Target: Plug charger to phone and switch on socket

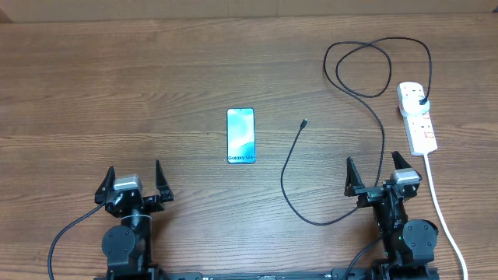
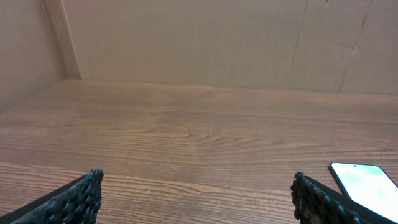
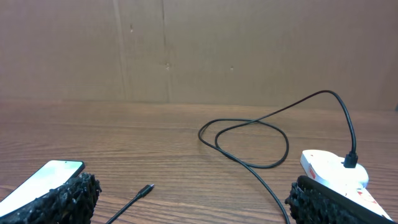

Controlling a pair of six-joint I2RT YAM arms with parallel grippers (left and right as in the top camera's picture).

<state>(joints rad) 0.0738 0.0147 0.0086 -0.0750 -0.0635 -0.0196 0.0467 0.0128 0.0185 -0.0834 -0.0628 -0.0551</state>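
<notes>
The phone [image 1: 240, 135] lies flat mid-table, screen up, reading "Galaxy S24+". It also shows in the left wrist view [image 2: 365, 184] and the right wrist view [image 3: 43, 178]. The black charger cable [image 1: 289, 183] loops across the right side. Its connector tip [image 1: 304, 123] lies loose right of the phone, also seen in the right wrist view [image 3: 147, 188]. Its black plug [image 1: 422, 102] sits in a white adapter on the white socket strip [image 1: 416, 117], which also shows in the right wrist view [image 3: 329, 168]. My left gripper [image 1: 133, 182] and right gripper [image 1: 377, 175] are open and empty near the front edge.
The strip's thick white cord [image 1: 443, 214] runs toward the front right corner. A brown cardboard wall [image 3: 199, 50] stands behind the table. The cable passes close by the right arm's base.
</notes>
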